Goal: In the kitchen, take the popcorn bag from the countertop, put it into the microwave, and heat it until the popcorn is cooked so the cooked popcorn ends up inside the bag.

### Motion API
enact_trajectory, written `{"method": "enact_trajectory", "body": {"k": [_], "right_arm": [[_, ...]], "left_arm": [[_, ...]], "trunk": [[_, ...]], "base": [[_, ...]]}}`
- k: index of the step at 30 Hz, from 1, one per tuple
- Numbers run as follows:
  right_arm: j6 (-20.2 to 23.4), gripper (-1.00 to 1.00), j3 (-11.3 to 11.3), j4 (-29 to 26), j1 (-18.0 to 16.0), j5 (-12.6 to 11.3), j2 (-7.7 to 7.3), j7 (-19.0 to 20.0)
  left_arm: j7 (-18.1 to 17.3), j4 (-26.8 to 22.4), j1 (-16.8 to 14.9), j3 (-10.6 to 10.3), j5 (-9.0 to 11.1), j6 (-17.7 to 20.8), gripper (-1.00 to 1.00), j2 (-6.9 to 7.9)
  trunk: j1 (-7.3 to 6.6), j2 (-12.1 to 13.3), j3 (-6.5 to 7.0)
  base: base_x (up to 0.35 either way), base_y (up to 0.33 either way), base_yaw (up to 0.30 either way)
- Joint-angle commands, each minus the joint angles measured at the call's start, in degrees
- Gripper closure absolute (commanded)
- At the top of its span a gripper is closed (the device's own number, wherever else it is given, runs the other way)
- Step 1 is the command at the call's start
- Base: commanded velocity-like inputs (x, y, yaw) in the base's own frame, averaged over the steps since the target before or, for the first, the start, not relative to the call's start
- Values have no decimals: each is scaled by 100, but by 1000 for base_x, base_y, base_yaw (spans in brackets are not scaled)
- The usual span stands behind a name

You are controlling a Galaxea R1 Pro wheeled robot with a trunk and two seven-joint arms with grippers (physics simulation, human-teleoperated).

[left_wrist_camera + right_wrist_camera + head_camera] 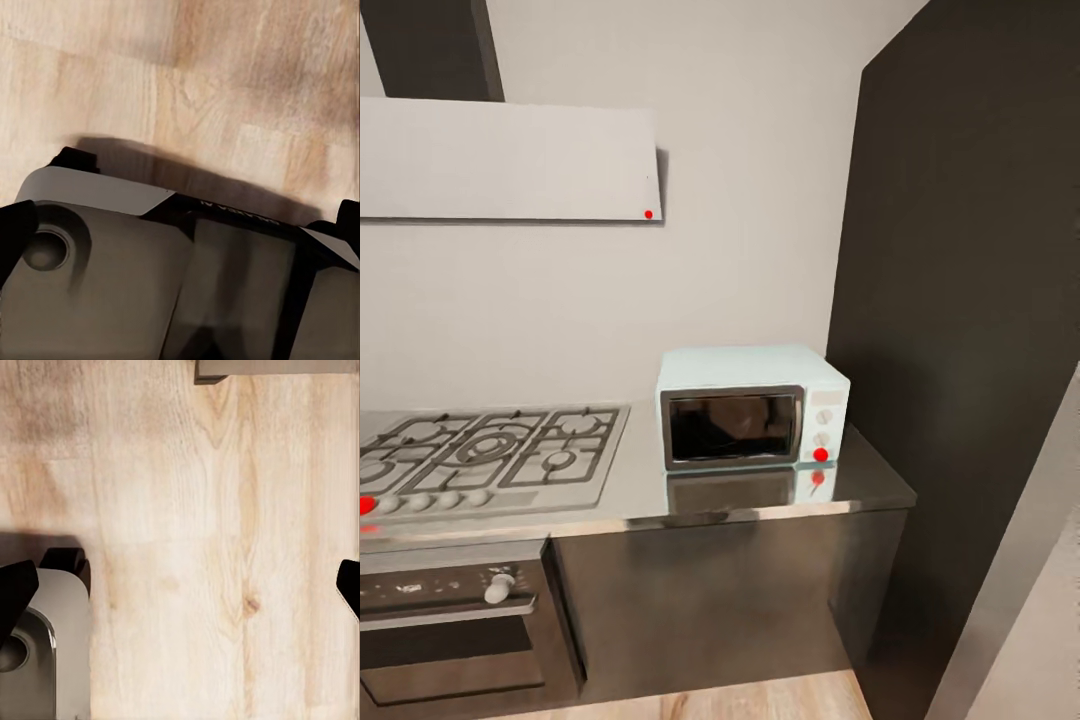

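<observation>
Against the dark wall, the microwave [752,406] stands shut on the worktop [760,500] beside the hob [490,450]. No popcorn bag visible; likely light, crushable, best pinched at its rim. Both my claws hang spread, empty, over wooden floor [210,547].

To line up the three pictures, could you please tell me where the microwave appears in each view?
Head view: the microwave stands at the countertop's right end, beside the hob.
Left wrist view: camera faces wood floor.
Right wrist view: wood floor again.
Shared landmark: the wood floor, a strip along the head view's bottom edge.
</observation>
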Motion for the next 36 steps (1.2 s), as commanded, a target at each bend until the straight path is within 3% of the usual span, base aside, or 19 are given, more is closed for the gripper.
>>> {"method": "enact_trajectory", "body": {"k": [1,9,19,36], "right_arm": [[-18,-100,-48,17,-8,46,-4,11],[1,-100,-48,17,-8,47,24,11],[12,-100,-48,17,-8,46,22,20],[14,-100,-38,6,-8,79,52,27]], "left_arm": [[-2,8,-5,-45,53,-20,-100,-2],[-2,12,-5,-42,100,-20,-100,5],[-2,14,-5,-42,104,-20,-100,7],[-2,10,-5,-48,89,-20,-100,5]], "trunk": [[1,-5,-7],[1,-5,-7],[1,-5,-7],[1,-5,-7]], "base": [[95,-266,0],[65,-166,10],[2,-6,212],[0,0,7]]}}
